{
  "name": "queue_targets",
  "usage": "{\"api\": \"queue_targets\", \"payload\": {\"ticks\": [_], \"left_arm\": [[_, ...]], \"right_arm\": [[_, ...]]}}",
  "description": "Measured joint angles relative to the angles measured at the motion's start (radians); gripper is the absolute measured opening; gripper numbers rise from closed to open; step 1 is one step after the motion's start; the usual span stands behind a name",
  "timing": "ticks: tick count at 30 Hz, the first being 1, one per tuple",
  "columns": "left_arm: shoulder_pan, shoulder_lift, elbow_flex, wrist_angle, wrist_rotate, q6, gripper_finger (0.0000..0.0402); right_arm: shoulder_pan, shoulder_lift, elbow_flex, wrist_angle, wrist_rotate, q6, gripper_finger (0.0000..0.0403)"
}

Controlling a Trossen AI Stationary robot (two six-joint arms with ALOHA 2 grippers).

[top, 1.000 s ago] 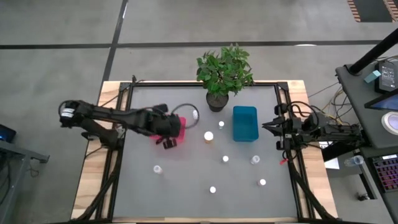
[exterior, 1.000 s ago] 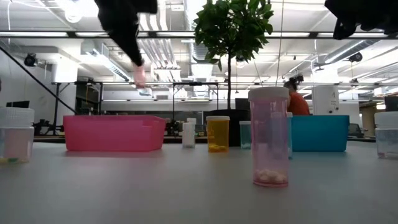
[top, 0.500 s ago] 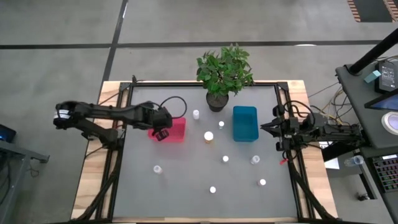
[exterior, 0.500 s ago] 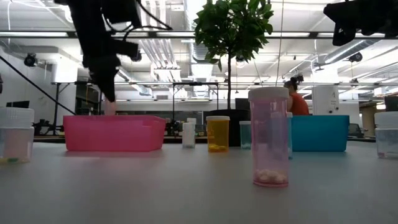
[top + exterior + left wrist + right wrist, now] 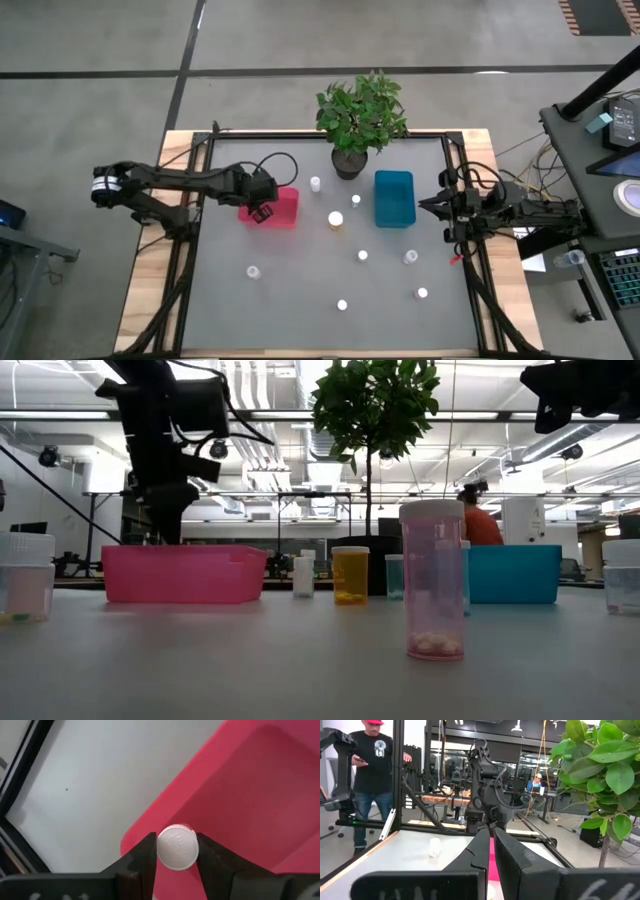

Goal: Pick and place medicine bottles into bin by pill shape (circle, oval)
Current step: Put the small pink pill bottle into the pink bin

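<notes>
Over the far-left corner of the red bin (image 5: 280, 208), I have the left gripper (image 5: 263, 212) pointing down with a white-capped medicine bottle (image 5: 177, 847) clamped between its two fingers (image 5: 145, 855). In the left wrist view the cap sits squarely between the jaws, with the bin's pink floor and rim directly beneath and bare grey table (image 5: 300, 300) beyond the rim. From table height the left arm hangs just above the red bin's left end.

The teal bin (image 5: 394, 198) sits to the right of the red one, with the potted plant (image 5: 360, 118) behind the gap between them. I count other bottles standing loose on the table: one just off the red bin's far-right corner, an orange-tinted one (image 5: 335, 219) between the bins, one just left of the teal bin (image 5: 355, 200), and five more scattered across the nearer half of the table.

The right gripper (image 5: 428, 205) waits at the table's right edge, near the teal bin, fingers pressed together and holding nothing. A person in a dark shirt (image 5: 372, 775) stands in the room beyond.
</notes>
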Motion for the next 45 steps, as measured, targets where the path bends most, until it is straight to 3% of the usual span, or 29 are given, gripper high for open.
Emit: {"api": "queue_targets", "payload": {"ticks": [12, 35, 45], "left_arm": [[0.012, 0.06, 0.0, 0.019, 0.004, -0.002, 0.0104], [0.012, 0.062, 0.001, 0.033, 0.029, -0.051, 0.0105], [0.012, 0.062, 0.001, 0.033, 0.028, -0.025, 0.0161]], "right_arm": [[0.0, 0.0, 0.0, -0.008, 0.0, 0.0, 0.0018], [0.0, 0.0, 0.0, -0.016, 0.0, -0.001, 0.0018], [0.0, 0.0, 0.0, -0.017, 0.0, -0.001, 0.0018]]}}
